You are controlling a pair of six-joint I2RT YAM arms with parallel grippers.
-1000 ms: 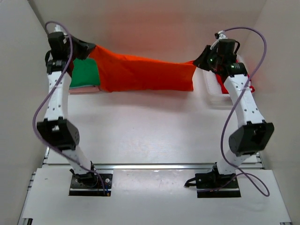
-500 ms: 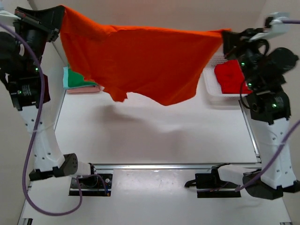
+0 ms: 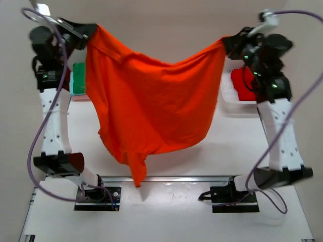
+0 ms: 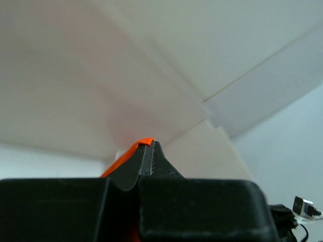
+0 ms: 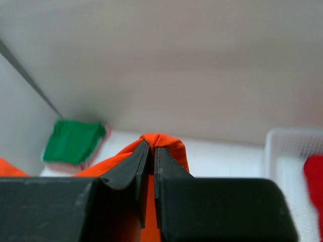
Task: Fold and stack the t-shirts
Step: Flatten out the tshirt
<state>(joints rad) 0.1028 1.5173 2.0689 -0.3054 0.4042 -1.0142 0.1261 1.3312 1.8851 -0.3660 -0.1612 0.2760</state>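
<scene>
The bright orange t-shirt (image 3: 151, 106) hangs in the air between both raised arms, sagging in the middle, its lowest corner near the table's front rail. My left gripper (image 3: 90, 31) is shut on its top left corner; orange cloth (image 4: 132, 149) shows at the closed fingertips. My right gripper (image 3: 225, 43) is shut on its top right corner, with cloth (image 5: 166, 142) pinched between the jaws. A folded dark green t-shirt (image 3: 77, 80) lies on a pink one at the back left, also in the right wrist view (image 5: 73, 141). A red t-shirt (image 3: 243, 83) lies in the basket.
The white mesh basket (image 3: 227, 103) stands at the back right, also in the right wrist view (image 5: 290, 138). White walls close in the left, right and back. A metal rail (image 3: 171, 178) runs along the near table edge by the arm bases.
Both arms rose and the shirt, stretched taut before, now sags and hangs much lower, its bottom corner reaching the front rail. Both grippers stay shut on it.
</scene>
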